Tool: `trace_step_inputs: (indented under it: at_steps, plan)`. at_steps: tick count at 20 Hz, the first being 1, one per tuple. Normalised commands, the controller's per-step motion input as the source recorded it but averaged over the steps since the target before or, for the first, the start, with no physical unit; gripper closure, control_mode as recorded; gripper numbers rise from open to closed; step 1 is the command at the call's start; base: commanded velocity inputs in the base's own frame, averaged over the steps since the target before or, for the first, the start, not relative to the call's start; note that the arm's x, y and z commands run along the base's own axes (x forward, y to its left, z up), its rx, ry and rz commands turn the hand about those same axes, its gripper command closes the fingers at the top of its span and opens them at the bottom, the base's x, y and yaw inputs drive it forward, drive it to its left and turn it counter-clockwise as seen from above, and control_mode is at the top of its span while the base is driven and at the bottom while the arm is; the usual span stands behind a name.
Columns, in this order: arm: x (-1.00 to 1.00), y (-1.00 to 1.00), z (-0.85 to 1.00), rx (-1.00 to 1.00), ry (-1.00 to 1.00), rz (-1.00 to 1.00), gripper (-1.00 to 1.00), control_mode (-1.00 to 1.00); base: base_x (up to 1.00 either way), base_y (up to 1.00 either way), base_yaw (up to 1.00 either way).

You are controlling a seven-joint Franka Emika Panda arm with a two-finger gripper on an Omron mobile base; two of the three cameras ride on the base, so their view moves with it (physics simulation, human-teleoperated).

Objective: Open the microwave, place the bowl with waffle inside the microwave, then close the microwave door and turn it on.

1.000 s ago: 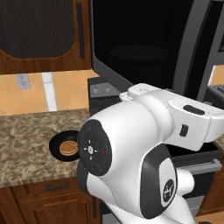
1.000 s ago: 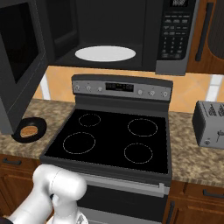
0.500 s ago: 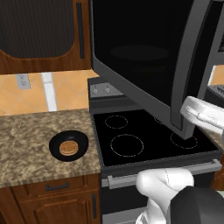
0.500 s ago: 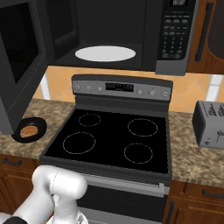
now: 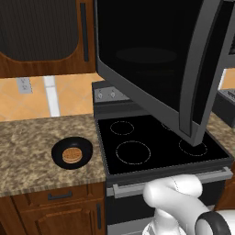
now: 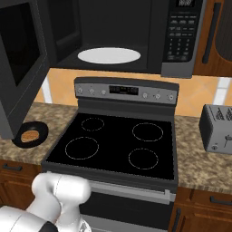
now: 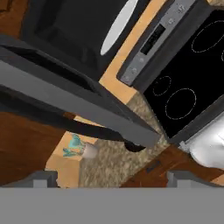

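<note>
The microwave (image 6: 122, 36) hangs above the stove (image 6: 115, 145), and the microwave door (image 5: 156, 59) stands swung wide open, its long bar handle (image 5: 197, 69) at the free edge. Inside, the white turntable plate (image 6: 108, 55) lies bare. The bowl (image 5: 72, 153) sits on the granite tabletop (image 5: 32, 151) just left of the stove, with the waffle (image 5: 72, 155) lying in it. The pincer (image 7: 112, 179) is spread wide, holding nothing. A toaster (image 6: 218, 129) stands right of the stove.
</note>
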Motion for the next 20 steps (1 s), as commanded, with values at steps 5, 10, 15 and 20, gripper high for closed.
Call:
trace_step_inputs:
  at_steps: [5,10,15,20]
  plan:
    - [0.26,-0.13,-0.35,0.85,0.19,0.49,-1.00,-1.00,0.00,0.00,0.00]
    - [0.88,-0.15,-0.35,0.57,0.23,0.47,-1.00,-1.00,0.00,0.00,0.00]
    - [1.00,-0.03,-0.60,0.24,-0.01,0.19,-1.00,-1.00,0.00,0.00,0.00]
    - [0.88,-0.16,-0.18,0.04,-0.01,0.00,-1.00,-1.00,0.00,0.00,0.00]
